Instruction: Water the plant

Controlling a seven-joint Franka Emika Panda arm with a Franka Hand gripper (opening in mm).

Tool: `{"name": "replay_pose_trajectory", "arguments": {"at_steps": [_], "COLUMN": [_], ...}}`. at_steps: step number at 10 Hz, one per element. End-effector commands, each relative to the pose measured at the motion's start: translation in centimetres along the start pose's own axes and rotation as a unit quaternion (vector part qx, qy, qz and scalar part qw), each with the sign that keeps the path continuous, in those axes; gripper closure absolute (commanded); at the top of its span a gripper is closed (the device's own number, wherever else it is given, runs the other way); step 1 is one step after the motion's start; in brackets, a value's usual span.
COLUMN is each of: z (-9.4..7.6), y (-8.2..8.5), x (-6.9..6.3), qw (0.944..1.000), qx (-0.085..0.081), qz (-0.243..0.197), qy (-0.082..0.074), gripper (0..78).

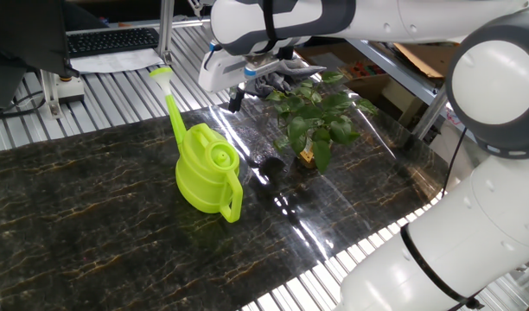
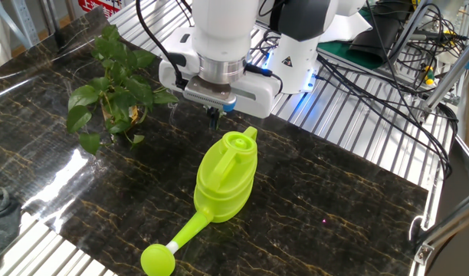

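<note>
In one fixed view, the can (image 1: pixel 207 169) stands upright left of centre on the dark marbled surface (image 1: pixel 92 225), its long spout rising to the upper left and its handle facing the lower right. The plant (image 1: pixel 316 121) sits right of centre in the upper half of the frame, well apart from the can, with a yellow-orange tag (image 1: pixel 307 158) at its base. The pincer (image 1: pixel 239 97) hangs from the white arm (image 1: pixel 282 17) above the surface, between can and plant, near the plant's left leaves and touching neither; its fingers look close together and hold nothing, though they are small and dark here. A keyboard (image 1: pixel 113 39) lies at the upper left, beyond the surface. In the other fixed view, the can (image 2: pixel 223 180) is at centre, spout pointing to the lower left with its rose near the bottom edge. The plant (image 2: pixel 112 88) stands at the upper left. The pincer (image 2: pixel 214 116) points down just above and to the left of the can's upper end, with its fingers shut and nothing gripped; it does not touch the handle. Cables (image 2: pixel 357 69) trail across the slatted metal at the upper right.
</note>
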State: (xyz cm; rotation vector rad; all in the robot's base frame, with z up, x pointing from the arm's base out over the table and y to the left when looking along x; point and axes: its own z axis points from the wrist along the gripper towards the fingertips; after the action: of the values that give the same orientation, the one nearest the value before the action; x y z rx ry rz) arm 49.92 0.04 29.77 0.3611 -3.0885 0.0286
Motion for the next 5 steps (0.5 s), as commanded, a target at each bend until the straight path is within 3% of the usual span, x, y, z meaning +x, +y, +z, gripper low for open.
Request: {"name": "replay_pose_trajectory", "arguments": {"at_steps": [1, 5], "z": [-0.15, -0.36], "y": [0.05, 0.33], "x": [-0.09, -0.47], "qw": [0.9998, 0.9996], "qx": [0.003, 0.003], "qz": [0.015, 0.026], "qy": [-0.013, -0.012], "gripper": [77.6, 77.6]}}
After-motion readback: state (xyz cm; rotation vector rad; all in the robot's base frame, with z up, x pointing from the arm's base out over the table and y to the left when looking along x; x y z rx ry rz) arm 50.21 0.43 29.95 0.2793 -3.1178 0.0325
